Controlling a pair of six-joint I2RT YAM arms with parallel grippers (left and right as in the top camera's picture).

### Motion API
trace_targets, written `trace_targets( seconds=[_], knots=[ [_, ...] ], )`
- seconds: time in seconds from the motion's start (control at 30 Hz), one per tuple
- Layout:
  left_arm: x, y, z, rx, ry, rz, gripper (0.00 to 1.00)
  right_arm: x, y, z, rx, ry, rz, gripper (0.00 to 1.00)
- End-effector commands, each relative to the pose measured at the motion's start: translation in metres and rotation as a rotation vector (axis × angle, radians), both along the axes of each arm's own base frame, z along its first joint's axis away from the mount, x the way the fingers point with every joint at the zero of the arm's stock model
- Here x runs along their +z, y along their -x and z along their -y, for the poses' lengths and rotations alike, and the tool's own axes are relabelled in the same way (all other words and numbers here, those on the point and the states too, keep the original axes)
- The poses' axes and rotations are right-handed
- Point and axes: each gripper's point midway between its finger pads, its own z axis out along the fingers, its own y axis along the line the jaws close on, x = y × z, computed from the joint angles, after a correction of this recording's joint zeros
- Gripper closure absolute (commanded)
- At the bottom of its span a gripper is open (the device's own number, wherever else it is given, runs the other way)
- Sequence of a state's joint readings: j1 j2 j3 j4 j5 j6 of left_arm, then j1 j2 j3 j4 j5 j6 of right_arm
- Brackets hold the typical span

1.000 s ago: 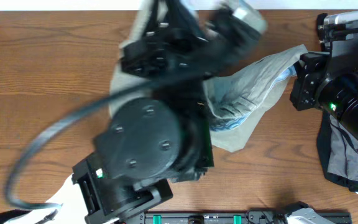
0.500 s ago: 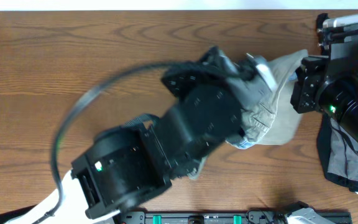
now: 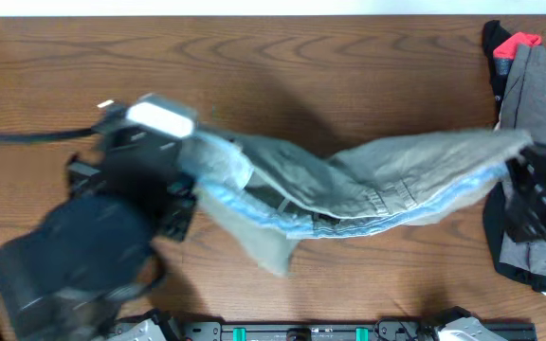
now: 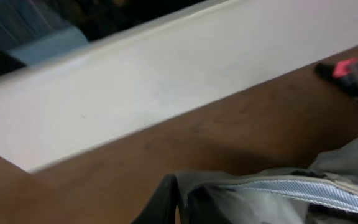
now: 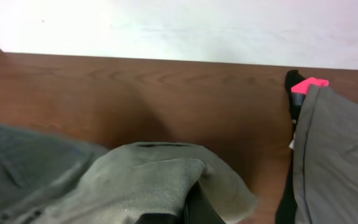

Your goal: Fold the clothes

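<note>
brown wooden counter (image 3: 254, 66), white wall (image 5: 197, 25) behind | khaki cotton shorts (image 3: 368, 185) stretched above it | left hand (image 3: 195, 159), right hand (image 3: 527, 156) each pinching an end

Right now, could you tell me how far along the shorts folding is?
Done: shorts gripped at both ends. In hand: left gripper and right gripper hold them stretched wide over the table, blue lining showing. Left: no fold is visible yet, so laying flat and folding remain.
</note>
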State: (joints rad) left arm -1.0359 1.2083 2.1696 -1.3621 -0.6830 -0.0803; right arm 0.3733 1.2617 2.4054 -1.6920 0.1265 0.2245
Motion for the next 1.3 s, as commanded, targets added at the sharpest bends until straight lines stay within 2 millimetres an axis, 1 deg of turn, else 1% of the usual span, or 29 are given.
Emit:
trace_targets(
  seconds=[0.0, 0.07, 0.13, 0.2, 0.3, 0.37, 0.43, 0.5, 0.53, 0.6, 0.67, 0.73, 0.83, 0.9, 1.03, 1.1, 1.2, 1.27],
  knots=[
    [-0.005, 0.005, 0.001, 0.013, 0.121, -0.059, 0.9, 0.011, 0.006, 0.002, -0.008, -0.034, 0.033, 0.99],
    [-0.006, 0.005, -0.004, 0.032, 0.112, -0.059, 0.9, 0.011, 0.004, 0.003, -0.013, -0.032, 0.036, 0.99],
    [-0.007, -0.002, -0.011, 0.078, 0.105, -0.06, 0.9, 0.009, -0.004, 0.001, -0.021, -0.022, 0.025, 0.99],
    [-0.009, -0.011, -0.019, 0.141, 0.098, -0.063, 0.9, 0.005, -0.017, -0.003, -0.021, -0.014, 0.003, 0.99],
    [-0.015, -0.032, -0.032, 0.254, 0.087, -0.078, 0.9, -0.007, -0.043, -0.013, -0.023, 0.006, -0.049, 0.99],
    [-0.017, -0.046, -0.032, 0.271, 0.072, -0.091, 0.9, -0.012, -0.065, -0.021, -0.018, 0.018, -0.065, 0.99],
    [-0.014, -0.056, -0.029, 0.249, 0.061, -0.084, 0.9, -0.011, -0.082, -0.027, -0.001, 0.04, -0.045, 0.99],
    [-0.003, -0.058, -0.027, 0.222, 0.073, -0.058, 0.91, -0.003, -0.09, -0.03, 0.005, 0.036, -0.007, 0.99],
    [0.004, -0.056, -0.027, 0.21, 0.08, -0.039, 0.9, 0.002, -0.09, -0.03, 0.004, 0.028, 0.014, 0.99],
    [0.019, -0.05, -0.031, 0.202, 0.102, -0.004, 0.9, 0.012, -0.084, -0.028, 0.003, 0.016, 0.049, 0.99],
    [0.033, -0.039, -0.039, 0.199, 0.131, 0.031, 0.9, 0.023, -0.073, -0.024, 0.003, 0.002, 0.087, 0.99],
    [0.042, -0.03, -0.043, 0.18, 0.15, 0.052, 0.9, 0.03, -0.063, -0.02, 0.008, 0.002, 0.116, 0.99],
    [0.048, -0.017, -0.045, 0.137, 0.174, 0.062, 0.9, 0.038, -0.046, -0.014, 0.015, 0.002, 0.151, 0.99],
    [0.048, -0.008, -0.047, 0.113, 0.182, 0.056, 0.9, 0.042, -0.031, -0.016, 0.059, -0.011, 0.169, 0.99],
    [0.042, 0.008, -0.057, 0.115, 0.206, 0.026, 0.91, 0.049, -0.002, -0.024, 0.151, -0.06, 0.192, 0.99],
    [0.041, 0.013, -0.057, 0.102, 0.209, 0.018, 0.91, 0.05, 0.009, -0.026, 0.18, -0.076, 0.197, 0.99],
    [0.039, 0.012, -0.054, 0.093, 0.204, 0.005, 0.91, 0.051, 0.015, -0.027, 0.197, -0.085, 0.2, 0.99],
    [0.031, 0.008, -0.045, 0.067, 0.189, -0.033, 0.91, 0.051, 0.013, -0.027, 0.197, -0.085, 0.2, 0.99]
  ],
)
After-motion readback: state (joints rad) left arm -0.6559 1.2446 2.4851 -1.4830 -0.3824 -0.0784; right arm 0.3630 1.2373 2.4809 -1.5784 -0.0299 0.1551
